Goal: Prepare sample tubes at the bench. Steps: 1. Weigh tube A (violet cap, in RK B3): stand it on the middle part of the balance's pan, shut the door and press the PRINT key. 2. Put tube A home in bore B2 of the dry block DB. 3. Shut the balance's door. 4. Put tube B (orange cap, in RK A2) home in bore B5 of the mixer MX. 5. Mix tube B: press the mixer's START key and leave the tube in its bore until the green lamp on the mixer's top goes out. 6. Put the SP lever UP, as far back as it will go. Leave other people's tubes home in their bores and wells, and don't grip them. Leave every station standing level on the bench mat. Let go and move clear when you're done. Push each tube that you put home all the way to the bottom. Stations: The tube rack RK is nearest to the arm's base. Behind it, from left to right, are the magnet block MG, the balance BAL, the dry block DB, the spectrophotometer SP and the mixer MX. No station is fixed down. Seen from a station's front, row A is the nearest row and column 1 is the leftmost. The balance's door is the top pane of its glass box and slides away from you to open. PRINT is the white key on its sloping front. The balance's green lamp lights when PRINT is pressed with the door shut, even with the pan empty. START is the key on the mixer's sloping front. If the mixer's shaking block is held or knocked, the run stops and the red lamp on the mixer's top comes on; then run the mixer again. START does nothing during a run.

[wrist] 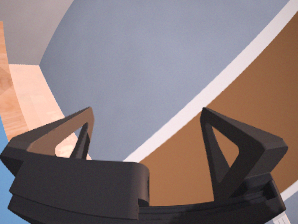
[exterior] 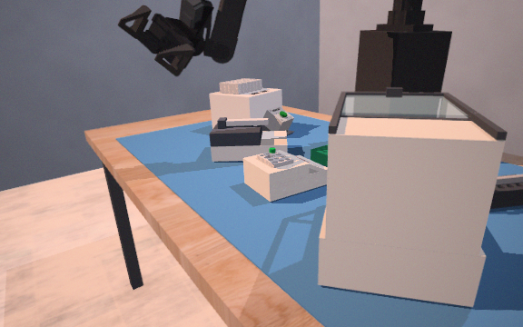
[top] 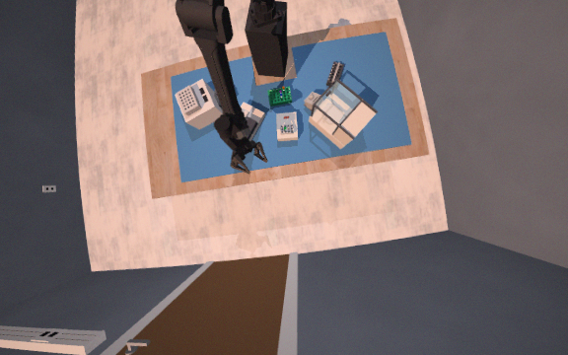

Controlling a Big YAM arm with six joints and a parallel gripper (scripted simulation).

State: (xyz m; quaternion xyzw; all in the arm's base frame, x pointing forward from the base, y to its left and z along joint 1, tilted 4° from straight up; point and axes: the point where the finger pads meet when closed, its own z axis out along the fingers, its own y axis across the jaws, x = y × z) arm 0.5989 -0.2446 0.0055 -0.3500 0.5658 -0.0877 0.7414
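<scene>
The gripper [top: 257, 167] [exterior: 145, 43] [wrist: 147, 113] is hanging high near the bench's far edge, its two fingers standing wide open and gripping nothing. Inward from it, the spectrophotometer [top: 254, 114] [exterior: 234, 151] is sitting partly under the arm in the top view. Beside that, the dry block [top: 287, 136] [exterior: 261, 179] is holding a green-capped tube [exterior: 272, 150] in its raised grid of bores; how deep that tube is sitting I cannot tell. Nearer the arm's base, the green rack [top: 273, 101] [exterior: 320, 155] is holding tube A [top: 280, 92], with its violet cap, and tube B [top: 283, 88], with its orange cap. Toward the right in the top view, the balance [top: 324, 129] [exterior: 409, 204] is standing with its pan visible through the glass, its top pane appearing shut. Nearer the arm's base, the magnet block [top: 335, 73] [exterior: 516, 196] is showing its row of wells, their contents too small to tell. On the left in the top view, the mixer [top: 205, 115] [exterior: 230, 106] is carrying its many-bored block on top. All these stations are resting on the blue mat [top: 237, 167] [exterior: 180, 177].
</scene>
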